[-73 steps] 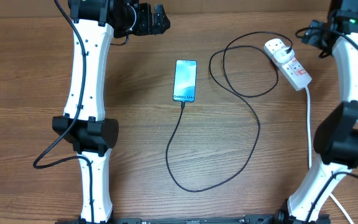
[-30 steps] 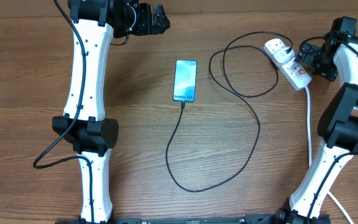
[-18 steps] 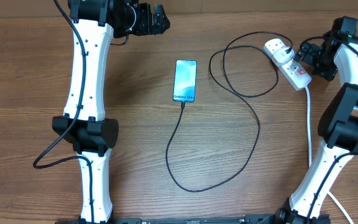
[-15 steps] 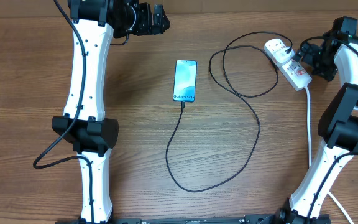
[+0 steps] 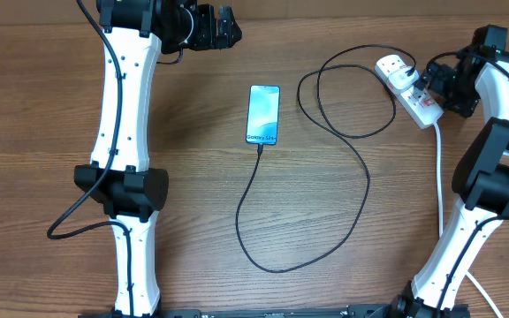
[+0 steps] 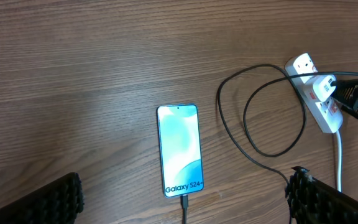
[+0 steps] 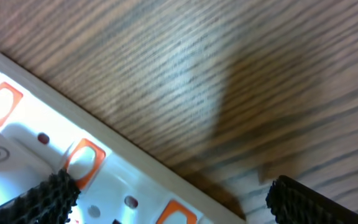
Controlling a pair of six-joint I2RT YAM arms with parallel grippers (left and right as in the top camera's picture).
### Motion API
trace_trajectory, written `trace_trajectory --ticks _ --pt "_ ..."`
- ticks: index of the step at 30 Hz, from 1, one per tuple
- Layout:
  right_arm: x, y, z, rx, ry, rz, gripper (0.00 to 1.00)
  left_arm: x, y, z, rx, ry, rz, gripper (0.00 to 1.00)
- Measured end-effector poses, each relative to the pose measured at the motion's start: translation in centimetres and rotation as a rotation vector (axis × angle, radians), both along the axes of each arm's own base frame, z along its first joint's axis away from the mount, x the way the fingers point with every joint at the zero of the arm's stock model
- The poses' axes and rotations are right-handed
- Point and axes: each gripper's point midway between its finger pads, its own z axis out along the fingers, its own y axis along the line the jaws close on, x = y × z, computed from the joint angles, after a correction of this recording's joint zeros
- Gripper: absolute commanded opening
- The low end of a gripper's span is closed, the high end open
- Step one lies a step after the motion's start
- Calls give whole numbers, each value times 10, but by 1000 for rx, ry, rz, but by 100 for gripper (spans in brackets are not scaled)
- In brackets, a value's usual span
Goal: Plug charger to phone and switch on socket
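Socket [image 5: 411, 88]: white strip with orange-red switches [image 7: 82, 158], lying beneath one finger [image 7: 39, 199] of the right gripper [image 5: 433, 81], contact not discernible. Other finger [image 7: 319, 199] over the bare wooden table [image 5: 193, 203]; jaws spread wide, holding nothing. White plug [image 5: 394, 66] seated in the strip's middle socket. Charger [image 5: 367, 181]: black cable looped across the wood, tip seated in the lower edge of the phone [image 5: 264, 114]. Said phone screen up, lit, framed between the wide-spread, empty fingers [image 6: 42, 202] of the left gripper [image 5: 224, 26], apart from both.
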Motion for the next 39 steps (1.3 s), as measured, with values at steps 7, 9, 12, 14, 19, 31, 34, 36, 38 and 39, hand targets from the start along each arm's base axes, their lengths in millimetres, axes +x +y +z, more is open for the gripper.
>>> trace_trajectory --ticks 7,9,12,14,19,31,34,36,38,39 --pt "3 -11 17 42 -29 -27 100 0 0 0 0 0 0 100" --pt "7 -19 25 39 -53 -39 100 0 0 0 0 0 0 100" --pt "7 -26 28 39 -63 -56 100 0 0 0 0 0 0 100" --pt "9 -27 28 37 -71 -60 100 0 0 0 0 0 0 100" --pt "17 -22 27 13 -87 -51 100 0 0 0 0 0 0 100" --pt "8 -15 -4 30 -13 -47 100 0 0 0 0 0 0 100" --pt "7 -15 -5 32 -8 -47 100 0 0 0 0 0 0 100" --pt "7 -15 -5 31 -5 -47 100 0 0 0 0 0 0 100" --pt "7 -15 -5 25 -3 -48 100 0 0 0 0 0 0 100" --pt "7 -15 -5 20 -1 -47 100 0 0 0 0 0 0 100"
